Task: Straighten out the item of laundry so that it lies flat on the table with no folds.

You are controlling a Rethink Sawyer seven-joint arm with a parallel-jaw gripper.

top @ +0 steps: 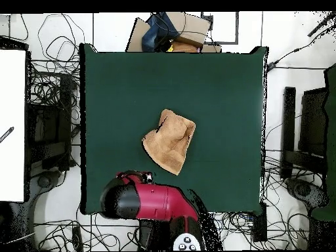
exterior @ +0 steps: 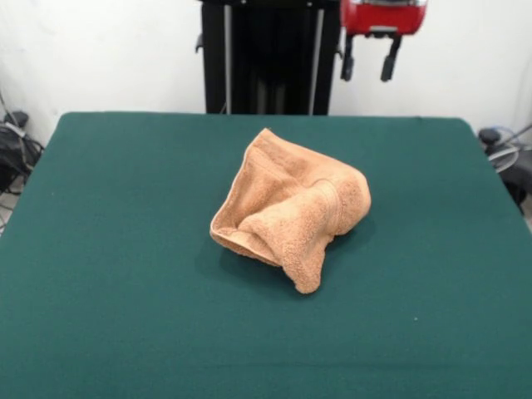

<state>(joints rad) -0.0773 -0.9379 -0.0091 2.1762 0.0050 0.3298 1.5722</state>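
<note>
The pincer (exterior: 368,68) hangs empty with its fingers spread, high at the table's (exterior: 100,249) far edge, the crumpled towel (exterior: 291,208) well below and forward of it, so pinching a thick bunched fold risks dragging the whole heap unopened.

Wall: a plain white wall (exterior: 100,50) is seen behind the scene.
Floor: pale flooring (top: 275,39) is covered with tangled black cables (top: 49,85).
Furniture: a white panel (top: 12,125) stands at one side; dark equipment (top: 308,131) stands opposite.
Clutter: cardboard (top: 187,29) lies at one end.
</note>
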